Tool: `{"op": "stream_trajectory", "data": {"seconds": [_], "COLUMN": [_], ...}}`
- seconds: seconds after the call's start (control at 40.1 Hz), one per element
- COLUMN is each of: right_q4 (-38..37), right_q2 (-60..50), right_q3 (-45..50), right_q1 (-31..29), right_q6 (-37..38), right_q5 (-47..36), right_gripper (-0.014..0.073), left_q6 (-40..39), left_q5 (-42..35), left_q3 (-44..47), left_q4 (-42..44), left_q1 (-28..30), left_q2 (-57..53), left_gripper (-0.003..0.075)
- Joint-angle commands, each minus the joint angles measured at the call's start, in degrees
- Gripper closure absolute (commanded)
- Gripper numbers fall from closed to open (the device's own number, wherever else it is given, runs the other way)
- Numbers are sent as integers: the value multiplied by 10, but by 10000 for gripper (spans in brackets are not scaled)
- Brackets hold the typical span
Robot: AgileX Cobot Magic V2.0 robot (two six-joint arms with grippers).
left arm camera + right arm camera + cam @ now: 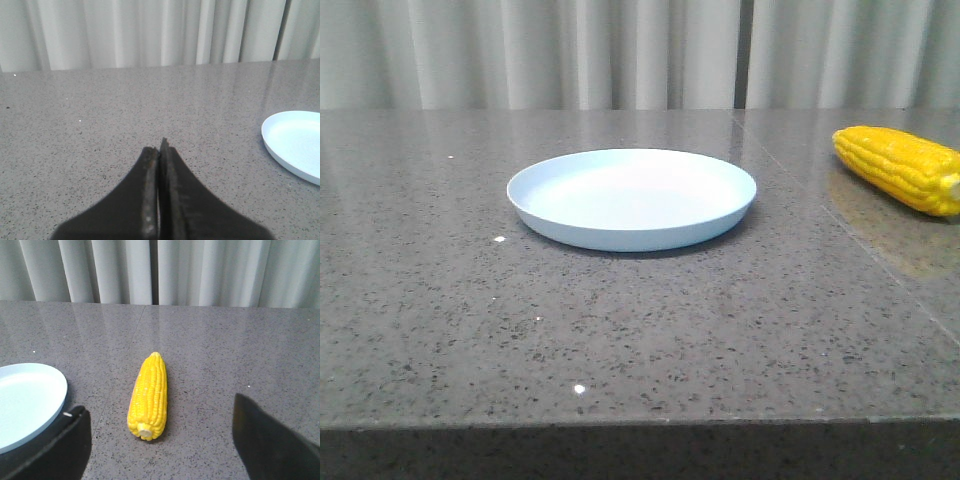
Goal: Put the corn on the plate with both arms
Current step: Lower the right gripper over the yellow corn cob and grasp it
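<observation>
A pale blue plate [632, 199] sits empty near the middle of a speckled grey stone table [620, 330], with the yellow corn [900, 168] lying on the table well to its right, its pale stub end toward the camera. The left gripper [161, 150] has its two dark fingers pressed together on nothing, above bare table beside the plate. The right gripper [160, 412] is spread wide, holding nothing, its fingers [270, 440] high above the table, clear of the corn.

One corn [903, 167], one plate [631, 199], two claws [159, 150] [160, 440]
</observation>
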Motion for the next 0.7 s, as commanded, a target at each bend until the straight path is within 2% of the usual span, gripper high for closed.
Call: {"op": "stream_trajectory", "data": {"seconds": [0.0, 0.225, 0.474, 0.674], "right_q4": [3, 42, 41, 41], "right_q2": [9, 48, 276, 478], "right_q3": [-20, -37, -153, -291], "right_q1": [-4, -4, -4, -4], "right_q6": [-6, -6, -6, -6], "right_q5": [-53, -50, -36, 59], "right_gripper": [-8, -8, -8, -8], "left_q6": [-5, -5, -5, -5], "left_q5": [-38, -38, -38, -38], "left_q3": [-14, -14, -14, -14], "left_q4": [-3, -3, -3, -3], "left_q1": [1, 1, 1, 1], "left_q2": [2, 2, 2, 2], "left_gripper": [741, 741, 741, 741]}}
